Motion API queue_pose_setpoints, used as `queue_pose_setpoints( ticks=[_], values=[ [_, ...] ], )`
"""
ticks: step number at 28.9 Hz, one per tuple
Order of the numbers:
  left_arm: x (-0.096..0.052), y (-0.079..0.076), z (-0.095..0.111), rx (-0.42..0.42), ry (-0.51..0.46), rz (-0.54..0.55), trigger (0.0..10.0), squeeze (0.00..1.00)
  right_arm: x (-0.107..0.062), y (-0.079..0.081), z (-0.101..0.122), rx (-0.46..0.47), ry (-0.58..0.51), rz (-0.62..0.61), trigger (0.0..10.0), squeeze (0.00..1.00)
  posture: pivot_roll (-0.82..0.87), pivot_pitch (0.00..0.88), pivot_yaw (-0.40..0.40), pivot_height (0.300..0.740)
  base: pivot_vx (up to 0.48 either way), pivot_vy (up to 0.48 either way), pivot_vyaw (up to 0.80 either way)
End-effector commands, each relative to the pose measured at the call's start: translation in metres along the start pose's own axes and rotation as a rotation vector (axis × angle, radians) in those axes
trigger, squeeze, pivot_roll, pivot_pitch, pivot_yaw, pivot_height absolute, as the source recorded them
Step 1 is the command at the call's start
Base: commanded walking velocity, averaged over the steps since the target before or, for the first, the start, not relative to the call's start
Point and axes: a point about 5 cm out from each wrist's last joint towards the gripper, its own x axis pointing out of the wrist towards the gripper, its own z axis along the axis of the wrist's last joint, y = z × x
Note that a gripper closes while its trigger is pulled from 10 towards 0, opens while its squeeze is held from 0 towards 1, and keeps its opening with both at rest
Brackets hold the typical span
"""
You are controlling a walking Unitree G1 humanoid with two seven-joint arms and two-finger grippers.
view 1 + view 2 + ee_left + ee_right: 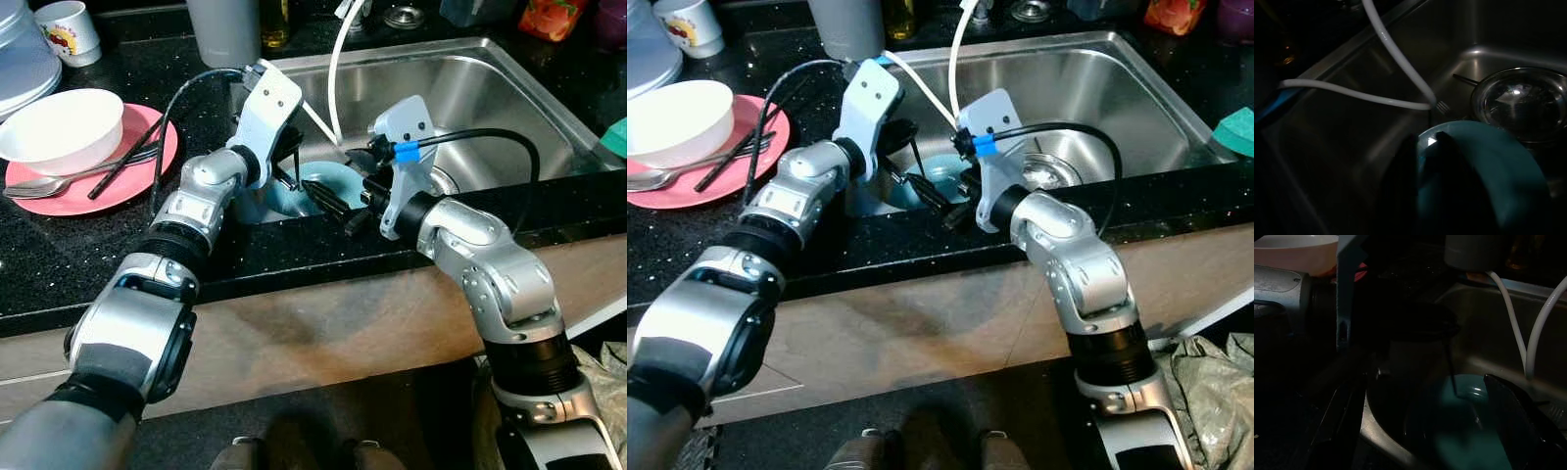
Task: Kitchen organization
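Observation:
A teal bowl [330,180] sits in the near-left corner of the steel sink [490,88]. My left gripper [294,130] reaches down into that corner. Seen from the left wrist, its two dark fingers [1396,196] straddle the bowl's rim [1488,161], one inside and one outside, and stand a little apart. My right gripper [355,204] comes in from the right, just over the sink's front edge. It is open, its fingers [1513,416] spread wide on either side of the bowl [1469,431] without touching it.
A white hose [333,88] loops down into the sink beside both grippers. The drain strainer [1520,103] lies past the bowl. On the black counter to the left, a pink plate [88,191] carries a white bowl [59,127], chopsticks [127,166] and a spoon [39,186].

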Motion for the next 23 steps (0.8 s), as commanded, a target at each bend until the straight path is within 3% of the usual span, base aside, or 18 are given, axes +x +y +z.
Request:
queue_pose_setpoints(
  ticks=[1,2,3,10,15,16,17,18,19,20,21,22,23],
  values=[
    [0.0,0.004,0.003,0.016,-0.002,-0.003,10.0,1.0,0.002,0.003,-0.001,0.01,0.007,0.019,10.0,0.0,-0.02,0.23,0.041,0.74,0.0,0.0,0.0],
    [0.0,0.005,0.004,0.022,-0.008,0.007,10.0,1.0,0.002,0.003,-0.001,0.011,0.006,0.019,10.0,0.0,-0.02,0.229,0.042,0.74,0.0,0.0,0.0],
    [0.0,0.005,0.007,0.027,-0.019,0.012,10.0,0.0,0.002,0.003,-0.001,0.012,0.005,0.019,10.0,0.0,-0.02,0.229,0.041,0.74,0.0,0.0,0.0],
    [0.001,0.01,0.016,0.03,-0.062,0.036,10.0,0.0,0.003,0.003,0.0,0.014,0.004,0.018,10.0,0.0,-0.01,0.227,0.04,0.74,0.0,0.0,0.0],
    [-0.003,0.025,0.031,0.152,-0.085,0.11,10.0,0.0,0.002,0.002,0.0,0.021,-0.004,0.012,10.0,0.0,-0.01,0.224,0.042,0.74,0.0,0.0,0.0],
    [-0.007,0.033,0.036,0.259,-0.071,0.156,10.0,0.0,0.002,0.001,0.001,0.022,-0.007,0.01,10.0,0.0,-0.01,0.224,0.042,0.74,0.0,0.0,0.0],
    [-0.013,0.045,0.04,0.422,-0.032,0.209,10.0,0.0,0.002,0.002,0.001,0.027,-0.011,0.01,10.0,0.0,-0.01,0.221,0.04,0.74,0.0,0.0,0.0],
    [-0.013,0.045,0.04,0.422,-0.032,0.209,10.0,0.0,0.002,0.002,0.001,0.027,-0.011,0.01,10.0,0.0,-0.01,0.221,0.04,0.74,0.0,0.0,0.0],
    [-0.021,0.059,0.042,0.545,0.015,0.267,10.0,0.0,0.003,0.002,0.001,0.031,-0.015,0.011,10.0,0.0,0.0,0.22,0.038,0.74,0.0,0.0,0.0],
    [-0.021,0.059,0.042,0.545,0.015,0.267,10.0,0.0,0.003,0.002,0.001,0.031,-0.015,0.011,10.0,0.0,0.0,0.22,0.038,0.74,0.0,0.0,0.0],
    [-0.03,0.071,0.044,0.613,0.048,0.314,10.0,0.0,0.003,0.002,0.001,0.034,-0.017,0.012,10.0,0.0,0.0,0.218,0.037,0.74,0.0,0.0,0.0],
    [-0.04,0.084,0.046,0.638,0.081,0.368,10.0,1.0,0.004,0.003,0.001,0.037,-0.02,0.015,10.0,0.0,0.0,0.216,0.033,0.74,0.0,0.0,0.0],
    [-0.047,0.093,0.047,0.646,0.1,0.403,10.0,1.0,0.004,0.003,0.002,0.038,-0.022,0.017,10.0,0.0,0.01,0.216,0.033,0.74,0.0,0.0,0.0]
  ],
)
